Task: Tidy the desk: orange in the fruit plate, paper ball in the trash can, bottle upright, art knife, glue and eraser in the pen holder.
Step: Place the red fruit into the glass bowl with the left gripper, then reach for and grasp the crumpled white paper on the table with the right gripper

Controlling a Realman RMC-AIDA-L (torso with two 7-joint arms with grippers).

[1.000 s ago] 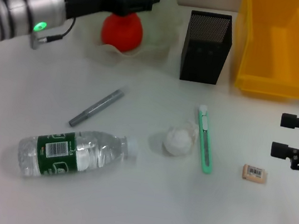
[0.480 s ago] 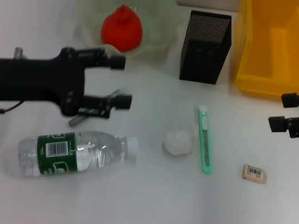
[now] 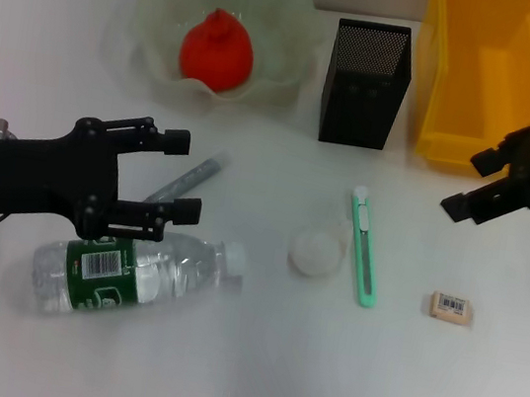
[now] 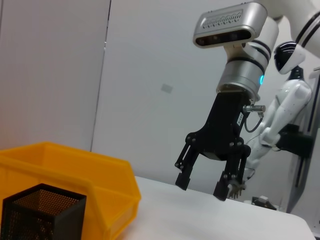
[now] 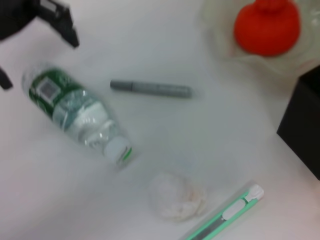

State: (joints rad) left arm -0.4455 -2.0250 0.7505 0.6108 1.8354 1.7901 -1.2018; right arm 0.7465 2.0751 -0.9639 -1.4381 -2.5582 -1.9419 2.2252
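One item of six looks settled: the red-orange fruit (image 3: 217, 49) sits in the pale, wavy-rimmed translucent fruit plate (image 3: 155, 2) at the back of the white desk (image 3: 248, 376). The left gripper (image 3: 177, 173) is held level well above the desk with its black fingers spread and nothing between them, directly over the grey glue stick (image 3: 188, 179) and just beside the clear plastic water bottle with a green label (image 3: 129, 273), which lies on its side. I judge the paper ball step is in hand; the next move calls for lowering the right gripper to the paper ball. The right gripper (image 3: 505, 184) hovers open and empty near the yellow plastic bin (image 3: 493, 73). Paper ball (image 3: 316, 251), green art knife (image 3: 364, 245) and small tan eraser (image 3: 450, 307) lie loose, and the black mesh pen holder (image 3: 366, 84) stands behind them.
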